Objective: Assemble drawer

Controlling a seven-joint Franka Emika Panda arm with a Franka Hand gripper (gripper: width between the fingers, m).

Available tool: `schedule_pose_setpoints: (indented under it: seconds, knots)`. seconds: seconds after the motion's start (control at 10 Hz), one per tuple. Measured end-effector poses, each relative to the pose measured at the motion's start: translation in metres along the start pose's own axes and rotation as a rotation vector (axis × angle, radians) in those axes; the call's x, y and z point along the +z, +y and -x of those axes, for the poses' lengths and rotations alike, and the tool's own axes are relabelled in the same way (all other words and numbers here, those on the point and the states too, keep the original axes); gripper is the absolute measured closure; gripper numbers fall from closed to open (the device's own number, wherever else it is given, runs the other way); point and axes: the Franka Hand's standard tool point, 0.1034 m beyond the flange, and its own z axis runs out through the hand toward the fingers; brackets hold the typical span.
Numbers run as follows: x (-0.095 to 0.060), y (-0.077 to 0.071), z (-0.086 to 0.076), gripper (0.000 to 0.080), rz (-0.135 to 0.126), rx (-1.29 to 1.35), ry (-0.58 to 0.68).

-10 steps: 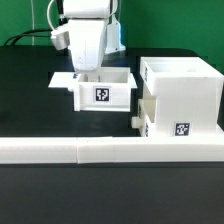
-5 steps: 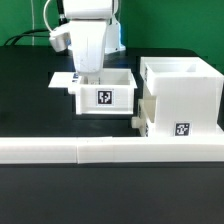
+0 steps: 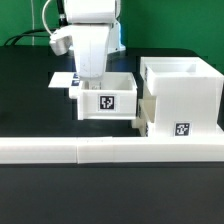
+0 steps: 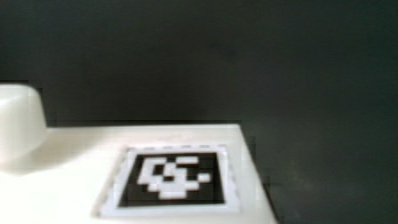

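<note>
A white open tray [image 3: 118,100] with a square tag on its near face is held above the black table, close against the left side of the tall white casing [image 3: 185,85]. My gripper [image 3: 85,82] reaches down onto the tray's wall at the exterior view's left. Its fingers look closed on that wall, and their tips are hidden behind it. A second tagged tray [image 3: 180,128] sits low in the casing. The wrist view shows a white tagged face [image 4: 173,175] and a rounded white part [image 4: 18,120] over the dark table. No fingers show there.
A long low white border wall [image 3: 100,150] runs across the front of the table. The marker board [image 3: 60,78] lies flat behind the tray at the exterior view's left. Cables hang behind the arm.
The tray has moved to the exterior view's right, toward the casing and a little nearer the camera. My gripper has moved with it.
</note>
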Motion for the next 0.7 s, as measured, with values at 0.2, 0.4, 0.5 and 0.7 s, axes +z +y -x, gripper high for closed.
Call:
schedule_pose_setpoints:
  seconds: [0.2,0.4,0.5,0.7]
  knots:
    - [0.001,0.003,-0.004,0.0757,0.0,-0.04,-0.011]
    - [-0.001,0.006,-0.009,0.0757,-0.005,-0.053,-0.016]
    - [-0.002,0.008,-0.011,0.0757,-0.003,-0.048,-0.016]
    - [-0.002,0.007,-0.01,0.0757,-0.006,-0.046,-0.016]
